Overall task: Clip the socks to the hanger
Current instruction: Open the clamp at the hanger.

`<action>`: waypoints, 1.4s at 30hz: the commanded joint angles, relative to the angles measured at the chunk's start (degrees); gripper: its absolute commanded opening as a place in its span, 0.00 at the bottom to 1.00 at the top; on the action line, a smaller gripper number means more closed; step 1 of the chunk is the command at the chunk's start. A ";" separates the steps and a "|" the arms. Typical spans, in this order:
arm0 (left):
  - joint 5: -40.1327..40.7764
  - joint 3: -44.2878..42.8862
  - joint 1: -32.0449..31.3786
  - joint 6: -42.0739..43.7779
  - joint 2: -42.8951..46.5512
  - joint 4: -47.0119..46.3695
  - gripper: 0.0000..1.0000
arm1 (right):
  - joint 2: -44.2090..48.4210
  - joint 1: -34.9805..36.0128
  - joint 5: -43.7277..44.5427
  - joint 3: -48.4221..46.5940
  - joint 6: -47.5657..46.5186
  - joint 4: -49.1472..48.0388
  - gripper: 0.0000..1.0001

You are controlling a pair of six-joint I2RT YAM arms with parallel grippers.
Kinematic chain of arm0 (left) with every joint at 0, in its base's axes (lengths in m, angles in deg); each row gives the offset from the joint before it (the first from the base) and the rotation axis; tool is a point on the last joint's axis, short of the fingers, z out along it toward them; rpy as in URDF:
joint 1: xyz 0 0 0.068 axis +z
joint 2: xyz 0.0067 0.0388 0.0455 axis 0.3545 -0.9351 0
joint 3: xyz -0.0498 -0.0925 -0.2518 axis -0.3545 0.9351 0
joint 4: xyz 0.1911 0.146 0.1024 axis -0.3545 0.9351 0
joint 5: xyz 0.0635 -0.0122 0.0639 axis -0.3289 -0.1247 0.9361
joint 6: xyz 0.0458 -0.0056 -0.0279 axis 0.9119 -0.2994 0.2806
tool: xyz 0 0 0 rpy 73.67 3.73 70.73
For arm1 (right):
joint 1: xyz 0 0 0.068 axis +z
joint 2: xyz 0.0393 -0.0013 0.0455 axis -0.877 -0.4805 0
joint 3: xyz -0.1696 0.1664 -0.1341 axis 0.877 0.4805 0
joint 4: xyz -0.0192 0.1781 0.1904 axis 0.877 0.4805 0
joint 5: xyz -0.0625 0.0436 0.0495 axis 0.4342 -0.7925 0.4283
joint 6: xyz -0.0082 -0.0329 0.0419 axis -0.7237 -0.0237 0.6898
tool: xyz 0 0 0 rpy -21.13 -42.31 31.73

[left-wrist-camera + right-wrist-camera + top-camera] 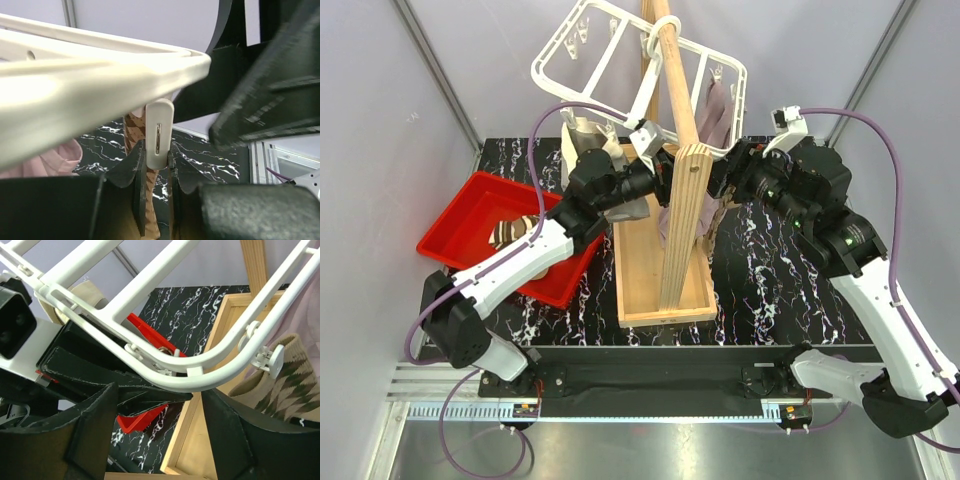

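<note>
With the hanger (100,75) hooked over the wooden pole stand (680,220) at the far middle of the table (770,280), both arms reach in beneath the white frame.

Left gripper (156,156): fingers pressed against both sides of a white clip peg (159,131) that dangles upright from the frame's near bar. The metal spring shows on the peg's face. Below the peg, the patterned sock is visible between the fingers.

Right gripper (160,390): fingers spread wide, nothing held. The rounded corner of the frame lies across the gap just above them; I cannot tell whether it touches.

Socks:
- patterned sock (285,385), brown and cream, hangs at the frame's right side beside a small peg.
- mauve sock (715,115) hangs at the right of the pole.
- beige sock (585,135) hangs at the left, just beyond the left wrist.
- pink sock (60,155) shows low under the frame in the left wrist view.
- striped sock (510,232) lies in the red bin (460,215) on the left of the table, well apart from the hanger.
</note>
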 commanded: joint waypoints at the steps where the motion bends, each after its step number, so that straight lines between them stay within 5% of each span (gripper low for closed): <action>1: 2.10 -2.90 -0.10 1.37 0.02 0.54 0.00 | 0.21 0.30 -2.65 -1.62 -2.07 -0.48 0.75; 5: 2.45 -3.07 -0.54 1.98 0.02 1.15 0.00 | -1.46 0.30 -2.82 -2.15 -2.59 -1.79 0.74; 18: 2.72 -3.08 -1.42 3.30 0.19 2.74 0.00 | -5.24 0.30 3.23 -3.99 -2.59 -4.35 0.46; 19: 2.45 -3.07 -1.60 3.30 0.19 2.82 0.00 | -5.24 0.30 3.67 -4.17 -2.68 -4.17 0.41; 20: 2.36 -2.99 -1.51 3.22 0.37 3.09 0.07 | -5.85 0.30 4.55 -4.60 -3.12 -3.30 0.05; 21: 2.62 -2.90 -1.51 3.13 0.63 3.35 0.21 | -6.03 0.30 4.56 -4.78 -3.21 -2.69 0.00; 23: 5.43 -1.07 -1.34 3.39 2.90 5.10 0.44 | -6.64 0.30 4.56 -4.87 -4.08 -2.07 0.00; 28: 12.72 6.67 4.00 1.65 11.96 13.08 0.66 | -6.82 0.30 6.93 -4.61 -4.61 -0.22 0.00; 32: 12.90 13.09 10.08 -2.32 20.83 19.15 0.63 | -6.47 0.30 7.46 -4.08 -4.79 -0.04 0.00; 36: 22.73 12.13 13.77 -4.33 24.89 39.58 0.58 | -6.30 0.30 6.32 -3.91 -5.06 -0.22 0.00; 42: 34.35 18.01 28.24 -15.22 27.44 49.14 0.58 | -5.68 0.39 5.61 -2.86 -6.02 0.13 0.00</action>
